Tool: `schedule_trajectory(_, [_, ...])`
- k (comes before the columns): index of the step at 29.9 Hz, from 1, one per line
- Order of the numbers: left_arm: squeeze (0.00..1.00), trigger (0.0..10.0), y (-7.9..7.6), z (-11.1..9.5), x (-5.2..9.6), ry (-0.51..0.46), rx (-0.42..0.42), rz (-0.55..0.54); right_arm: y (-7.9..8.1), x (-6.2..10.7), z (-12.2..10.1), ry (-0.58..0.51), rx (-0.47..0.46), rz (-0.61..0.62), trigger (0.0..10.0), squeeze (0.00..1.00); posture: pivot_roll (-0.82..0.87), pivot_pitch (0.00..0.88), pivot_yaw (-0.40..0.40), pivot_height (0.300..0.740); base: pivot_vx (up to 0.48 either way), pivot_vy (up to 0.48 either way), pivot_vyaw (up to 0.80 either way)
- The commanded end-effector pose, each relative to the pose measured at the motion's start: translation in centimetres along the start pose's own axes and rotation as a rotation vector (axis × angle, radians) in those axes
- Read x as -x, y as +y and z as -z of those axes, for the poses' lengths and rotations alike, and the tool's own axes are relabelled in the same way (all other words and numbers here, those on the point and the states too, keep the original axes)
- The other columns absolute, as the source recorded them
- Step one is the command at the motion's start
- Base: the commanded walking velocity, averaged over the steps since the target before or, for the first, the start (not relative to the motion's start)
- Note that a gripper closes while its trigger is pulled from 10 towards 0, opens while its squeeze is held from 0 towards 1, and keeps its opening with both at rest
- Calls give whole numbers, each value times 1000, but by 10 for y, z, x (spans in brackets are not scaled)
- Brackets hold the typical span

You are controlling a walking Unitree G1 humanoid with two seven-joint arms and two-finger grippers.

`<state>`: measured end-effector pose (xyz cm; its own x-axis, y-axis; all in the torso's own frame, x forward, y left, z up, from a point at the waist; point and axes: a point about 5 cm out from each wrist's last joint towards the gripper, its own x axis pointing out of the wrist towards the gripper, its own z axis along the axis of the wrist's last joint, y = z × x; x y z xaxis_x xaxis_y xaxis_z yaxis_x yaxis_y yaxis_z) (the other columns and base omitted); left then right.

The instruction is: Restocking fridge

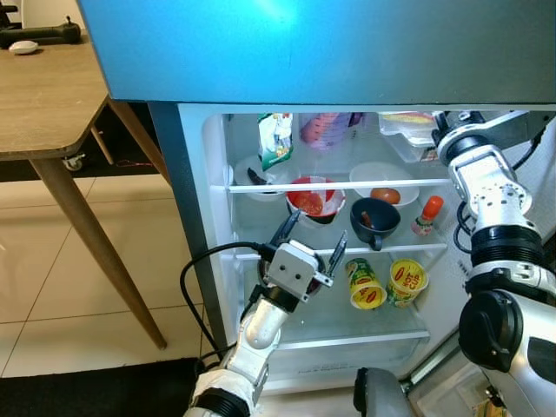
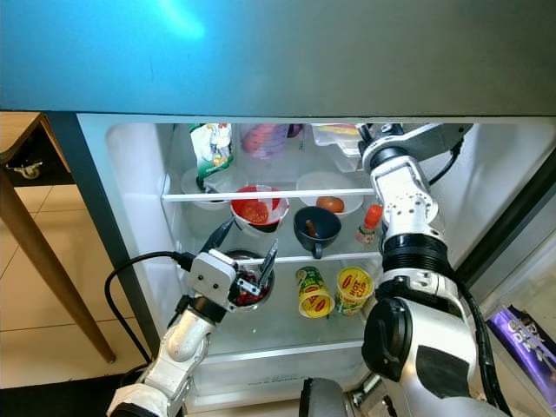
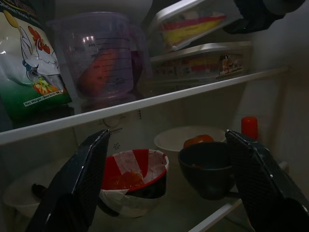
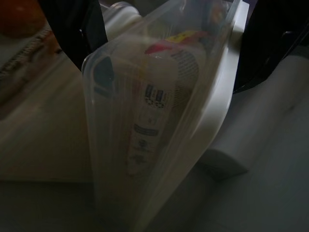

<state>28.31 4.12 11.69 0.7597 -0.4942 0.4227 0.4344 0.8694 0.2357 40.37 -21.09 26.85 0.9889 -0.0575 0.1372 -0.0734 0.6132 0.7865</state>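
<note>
Left tool gapes wide, raised forward; right arm reaches up high.

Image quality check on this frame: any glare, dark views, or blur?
Eye views: blue glare on the fridge door, interior well lit and sharp. Left wrist view: dim, but red bowl and left gripper readable. Right wrist view: close-up clear container is soft and murky.

Glossy blue fridge door, matt wooden table, clear plastic container
</note>
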Motion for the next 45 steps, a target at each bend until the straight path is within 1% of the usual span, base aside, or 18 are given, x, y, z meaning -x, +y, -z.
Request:
schedule_trajectory(1, [0, 10000, -5, -1, -1, 2, 19, 3, -6, 2, -5, -1, 35, 42, 10000, 302, -101, 0, -79, 550, 0, 0, 0])
schedule_trajectory(2, [0, 10000, -5, -1, -2, 2, 19, 3, -11, 3, -6, 13, 43, 76, 10000, 294, -102, 0, -81, 550, 0, 0, 0])
schedule_trajectory(3, [0, 10000, -5, -1, -2, 2, 19, 3, -11, 3, -6, 13, 43, 76, 10000, 294, -102, 0, -81, 550, 0, 0, 0])
schedule_trajectory(4, [0, 10000, -6, -1, -2, 3, 20, 4, -15, 4, -7, 23, 51, 104, 10000, 290, -102, 0, -81, 550, 0, 0, 0])
schedule_trajectory(6, [0, 10000, -6, -1, -1, 4, 20, 5, -18, 6, -13, 17, 13, 114, 10000, 286, -103, 0, -81, 550, 0, 0, 0])
schedule_trajectory(8, [0, 10000, -6, -1, -1, 4, 20, 5, -18, 6, -13, 17, 13, 114, 10000, 286, -103, 0, -81, 550, 0, 0, 0])
schedule_trajectory(10, [0, 10000, -7, 0, -1, 5, 21, 6, -18, 7, -20, 4, -46, 96, 10000, 290, -103, 0, -82, 550, 0, 0, 0])
schedule_trajectory(11, [0, 10000, -7, 0, -1, 5, 22, 7, -21, 8, -22, 1, -73, 100, 10000, 290, -103, 0, -82, 550, 0, 0, 0])
schedule_trajectory(13, [0, 10000, -7, 0, -1, 5, 23, 8, -24, 8, -24, 0, -91, 105, 10000, 290, -103, 0, -82, 550, 0, 0, 0])
schedule_trajectory(16, [0, 10000, -8, 0, -1, 5, 23, 10, -29, 10, -24, 12, -87, 125, 10000, 290, -103, 0, -82, 550, 0, 0, 0])
schedule_trajectory(20, [0, 10000, -9, 0, -1, 7, 26, 13, -35, 12, -16, 81, -46, 175, 10000, 294, -103, 0, -80, 550, 0, 0, 0])
schedule_trajectory(29, [0, 10000, -9, 0, -1, 7, 27, 14, -36, 14, -13, 110, -33, 190, 10000, 294, -105, 0, -80, 550, 0, 0, 0])
schedule_trajectory(35, [0, 10000, -10, 0, 0, 9, 30, 15, -35, 16, -14, 146, -8, 192, 10000, 290, -111, 0, -76, 550, 0, 0, 0])
schedule_trajectory(43, [0, 10000, -11, 0, 0, 10, 31, 17, -38, 19, -21, 140, 4, 232, 10000, 302, -112, 0, -77, 550, 0, 0, 0])
schedule_trajectory(45, [0, 10000, -11, 0, 0, 10, 32, 17, -41, 21, -26, 132, 18, 258, 10000, 306, -112, 0, -77, 550, 0, 0, 0])
